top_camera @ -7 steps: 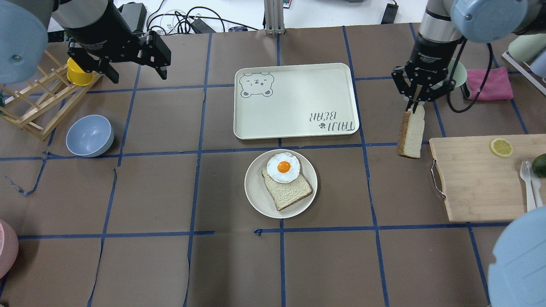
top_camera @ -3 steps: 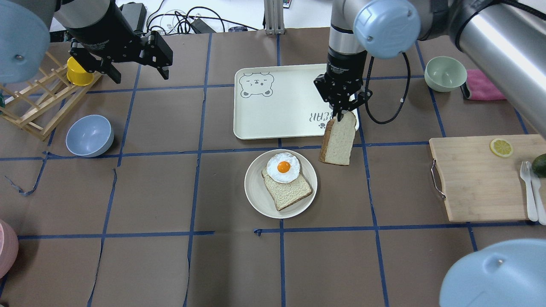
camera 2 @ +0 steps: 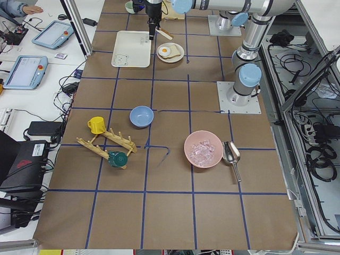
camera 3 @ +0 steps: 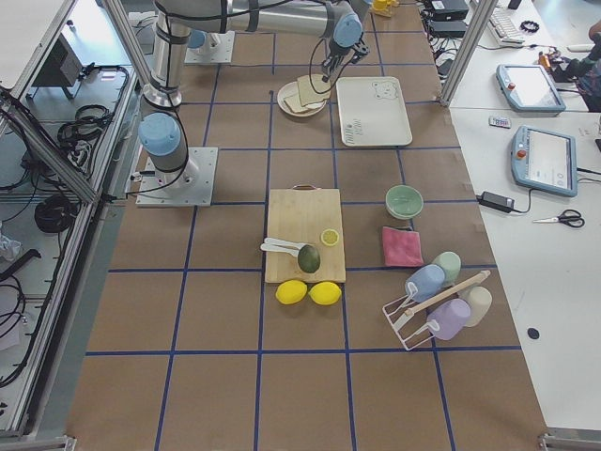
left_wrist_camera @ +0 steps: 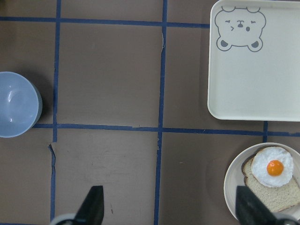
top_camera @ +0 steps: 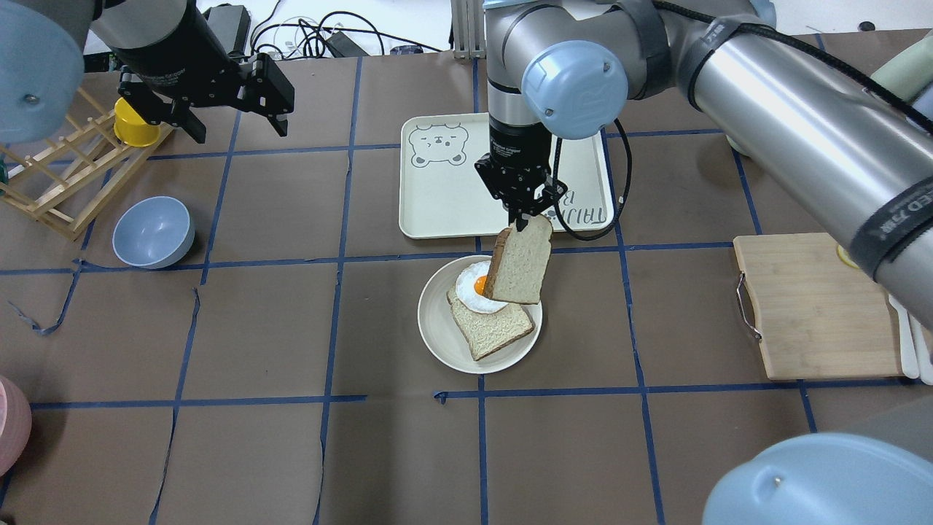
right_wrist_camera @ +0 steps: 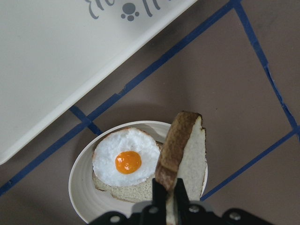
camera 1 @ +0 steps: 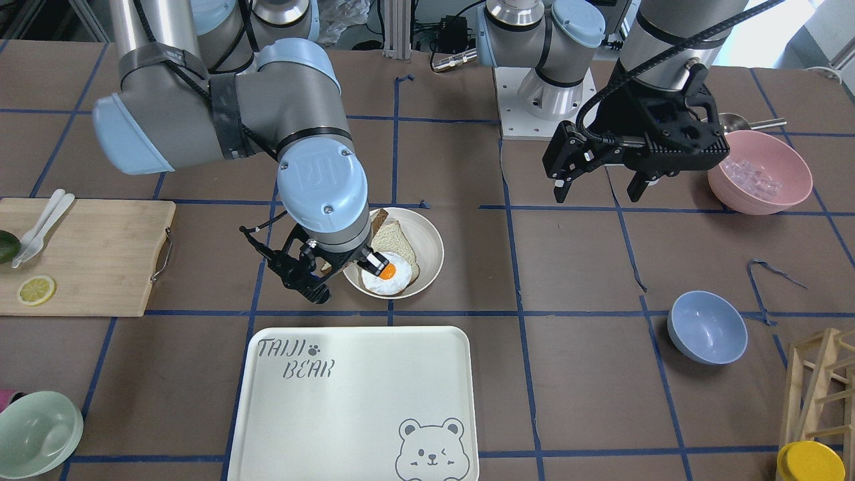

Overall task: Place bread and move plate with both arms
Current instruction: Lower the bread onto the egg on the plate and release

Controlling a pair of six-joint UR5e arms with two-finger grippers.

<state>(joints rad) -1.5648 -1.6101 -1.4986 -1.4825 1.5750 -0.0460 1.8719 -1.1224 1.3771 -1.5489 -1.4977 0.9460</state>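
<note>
The right gripper (top_camera: 522,223) is pinching the bread (top_camera: 519,266), dangling it over the plate (top_camera: 431,337) to cover the egg (top_camera: 470,289). The left gripper (top_camera: 237,131) is hovering open, empty.

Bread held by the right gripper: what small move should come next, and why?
Probably lower it toward the fried egg. The right gripper is shut on the bread, which hangs on edge above the plate, over the egg and the slice under it, apparently not touching them. The left gripper is open, far off to the side.
</note>
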